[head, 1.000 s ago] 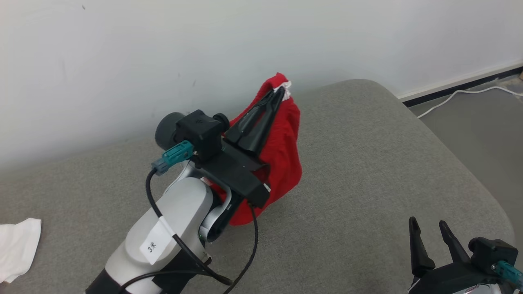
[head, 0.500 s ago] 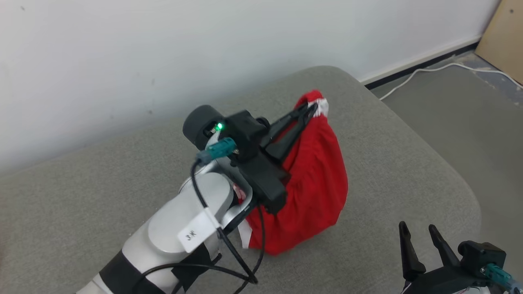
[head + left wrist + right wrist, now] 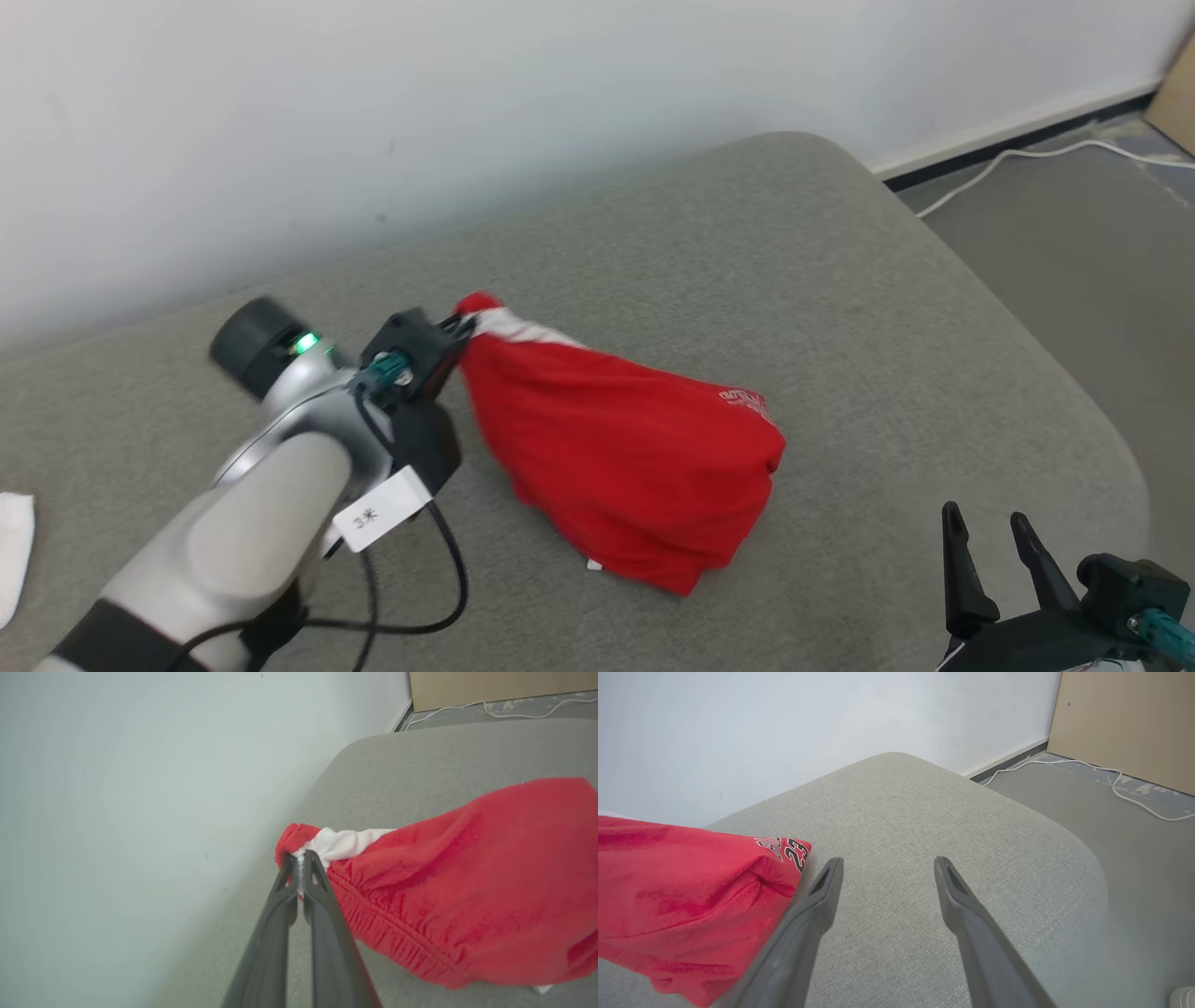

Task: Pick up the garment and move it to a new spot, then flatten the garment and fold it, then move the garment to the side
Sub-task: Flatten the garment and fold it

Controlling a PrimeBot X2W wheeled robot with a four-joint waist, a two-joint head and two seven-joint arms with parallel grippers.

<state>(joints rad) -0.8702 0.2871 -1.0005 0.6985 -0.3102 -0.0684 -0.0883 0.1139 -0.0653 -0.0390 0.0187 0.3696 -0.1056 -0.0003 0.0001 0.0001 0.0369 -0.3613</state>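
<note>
Left claw (image 3: pixel 299 861) clamped on the red garment (image 3: pixel 625 457) at its white-trimmed waistband. The bulk lies bunched mid-way across the grey cushion (image 3: pixel 840 280). Right claw (image 3: pixel 985 518) apart, empty, near the heap. Looks like the relocation is about done. Flatten, fold and move aside all pending.

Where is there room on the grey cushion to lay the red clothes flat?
The grey cushion is bare between the red garment, the wall and its rounded far corner. A smaller bare strip lies between garment and right gripper. It is crowded around the left gripper, which pinches the garment.
</note>
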